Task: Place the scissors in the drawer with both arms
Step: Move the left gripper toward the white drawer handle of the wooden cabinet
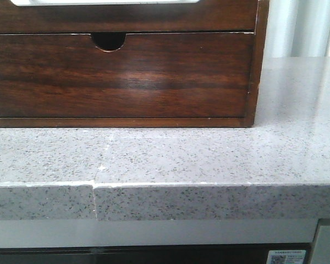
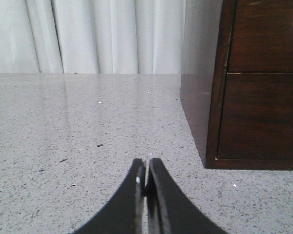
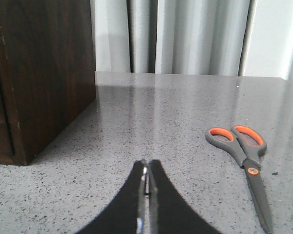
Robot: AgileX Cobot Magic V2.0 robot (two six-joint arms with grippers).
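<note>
The scissors (image 3: 241, 151), grey with orange-lined handles, lie flat on the speckled grey counter in the right wrist view, off to the side of my right gripper (image 3: 147, 163) and apart from it. That gripper is shut and empty, low over the counter. The drawer (image 1: 126, 16) is the upper dark brown front with a white cutout at its top edge; it looks closed. It also shows in the left wrist view (image 2: 263, 34). My left gripper (image 2: 146, 163) is shut and empty, near the cabinet's corner. Neither gripper shows in the front view.
The dark wooden cabinet (image 1: 256, 66) stands on the counter (image 1: 209, 159). Below the task drawer is a second drawer front with a half-round finger notch (image 1: 108, 41). The counter's front edge (image 1: 209, 201) has a seam. White curtains (image 3: 195, 34) hang behind.
</note>
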